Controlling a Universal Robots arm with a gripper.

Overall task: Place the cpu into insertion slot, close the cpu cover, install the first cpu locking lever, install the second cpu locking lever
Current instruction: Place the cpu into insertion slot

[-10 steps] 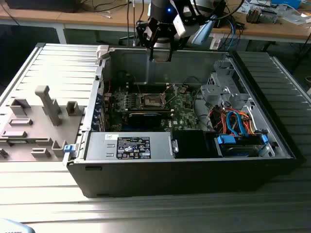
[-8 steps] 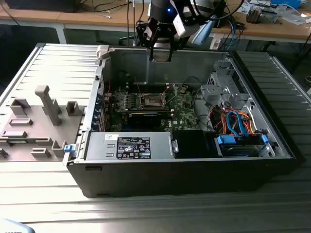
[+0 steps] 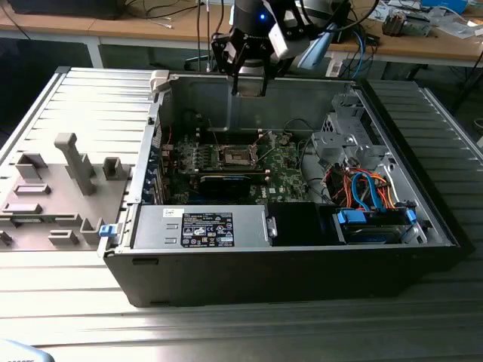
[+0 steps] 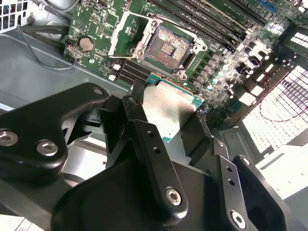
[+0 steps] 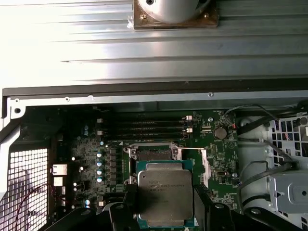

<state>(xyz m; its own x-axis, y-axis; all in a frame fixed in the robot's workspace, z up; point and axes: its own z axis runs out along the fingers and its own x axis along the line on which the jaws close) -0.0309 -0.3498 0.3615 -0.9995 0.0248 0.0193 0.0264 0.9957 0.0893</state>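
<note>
Misalignment is the chief risk. The gripper (image 4: 168,120) clamps the cpu (image 4: 171,106) by two opposite edges, holding it in the air above the green motherboard (image 4: 94,19), apart from the open insertion slot (image 4: 166,48). A tilted or rotated descent would likely bend the socket's fine contacts or jam a corner.

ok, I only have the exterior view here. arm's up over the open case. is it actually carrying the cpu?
Observer: Yes. In both wrist views the cpu sits clamped between the jaws.
Operator: socket free?
Observer: The insertion slot is bare in the second wrist view, its contact field exposed and nothing seated in it.
Operator: cover?
Observer: The cpu cover is swung open and lies off to one side of the slot, so it is not over the contacts.
</note>
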